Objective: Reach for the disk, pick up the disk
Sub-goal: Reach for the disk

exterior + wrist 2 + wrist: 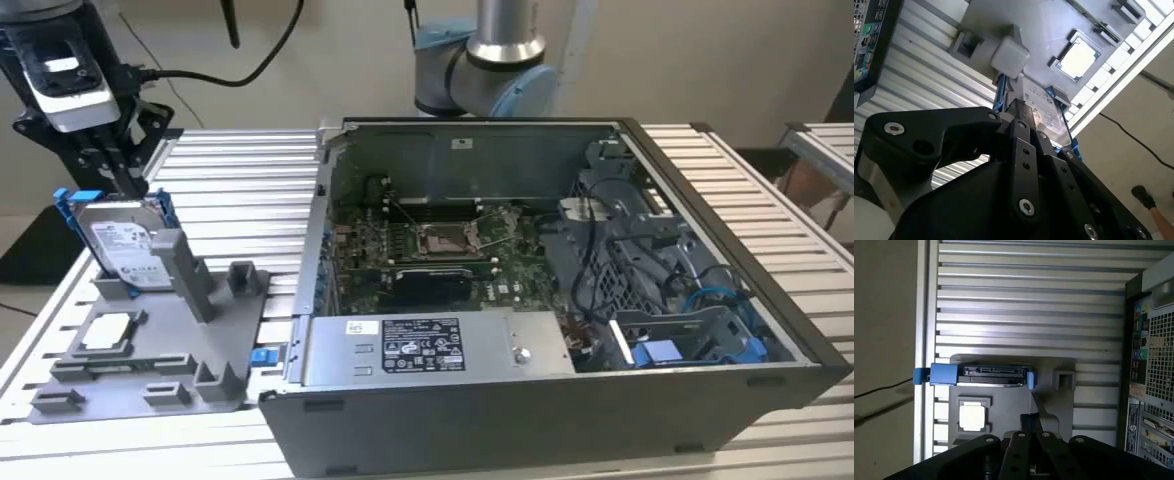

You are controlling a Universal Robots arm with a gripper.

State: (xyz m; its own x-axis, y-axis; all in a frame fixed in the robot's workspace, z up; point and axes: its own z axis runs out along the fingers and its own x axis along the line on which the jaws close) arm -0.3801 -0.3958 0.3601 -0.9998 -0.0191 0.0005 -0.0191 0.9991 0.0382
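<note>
Grey holder (207, 345) on the desk (240, 170) is carrying the disk (120, 245) upright in a slot, a chip (110, 332) lying in another recess. Jaws are hovering at the disk's top edge; they are shut.

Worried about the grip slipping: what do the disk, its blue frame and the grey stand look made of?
The disk: likely bare metal, silvery sheen, paper-like white label. Blue frame: seemingly moulded plastic, uniform colour. Grey stand: probably matte plastic, no glare.

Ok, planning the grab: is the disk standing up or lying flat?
Standing up. The disk sits on edge in the grey holder, label facing sideways in the exterior view; the first wrist view shows its thin edge.
</note>
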